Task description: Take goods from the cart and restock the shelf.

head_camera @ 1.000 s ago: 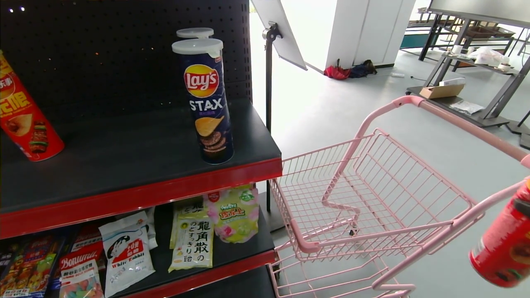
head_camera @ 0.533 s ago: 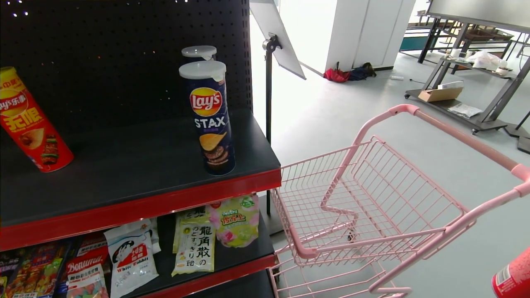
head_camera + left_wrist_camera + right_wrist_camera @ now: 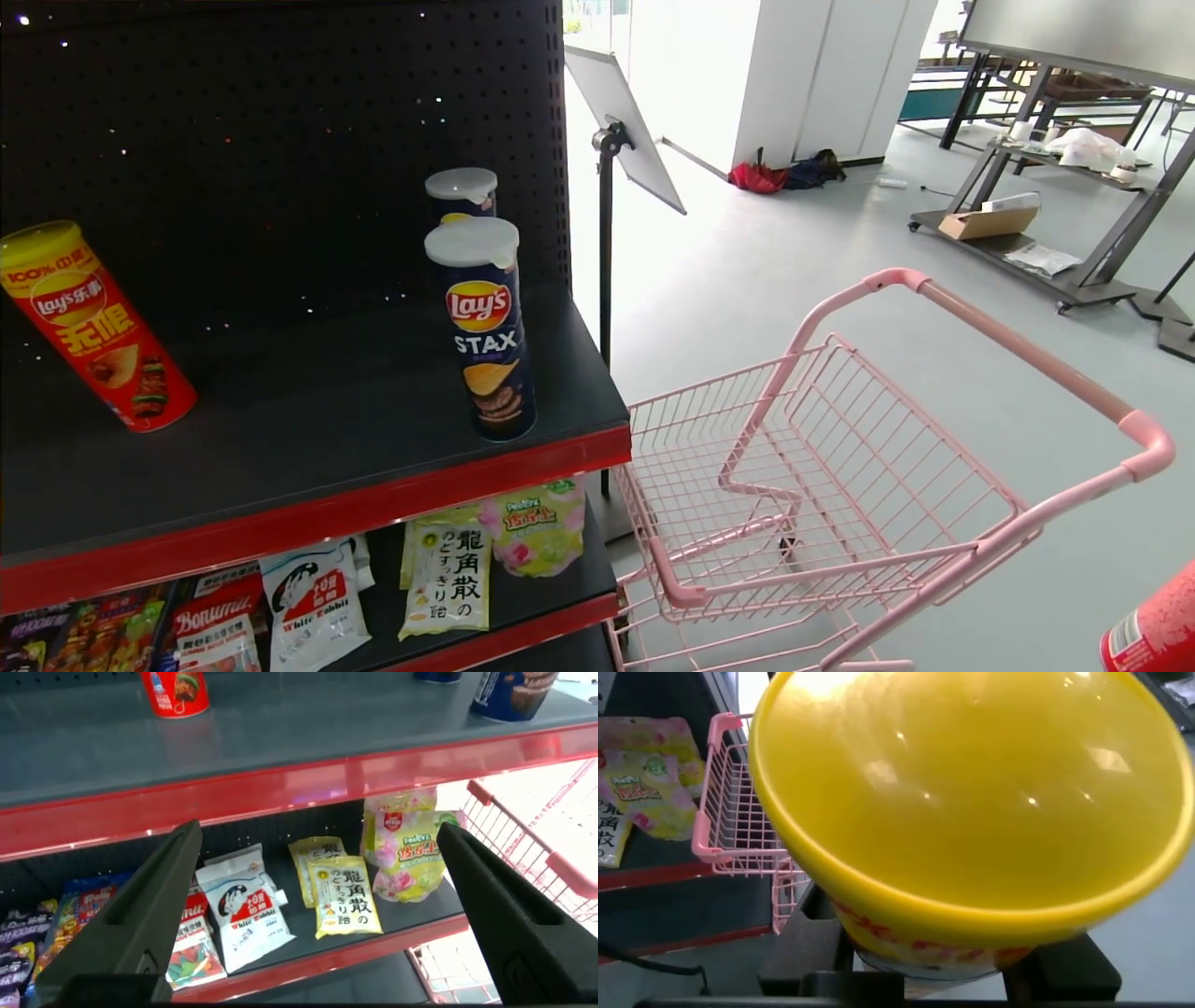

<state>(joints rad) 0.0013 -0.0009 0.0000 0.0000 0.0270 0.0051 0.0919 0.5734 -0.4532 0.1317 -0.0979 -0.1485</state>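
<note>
Restocking looks nearly finished. The left gripper (image 3: pixel 318 831), fingers wide apart and holding nothing, hangs before the snack bags (image 3: pixel 341 891) on the lower shelf (image 3: pixel 308 963). On the upper shelf (image 3: pixel 308 401) a red can (image 3: pixel 98 327) stands near the left end, and two blue cans (image 3: pixel 485 327) stand one behind the other at the right front corner. The pink cart (image 3: pixel 1027 353) alongside shows no goods in its basket. Far right, the right gripper (image 3: pixel 938 952) is clamped on the last red can (image 3: pixel 1153 621), not yet shelved.
</note>
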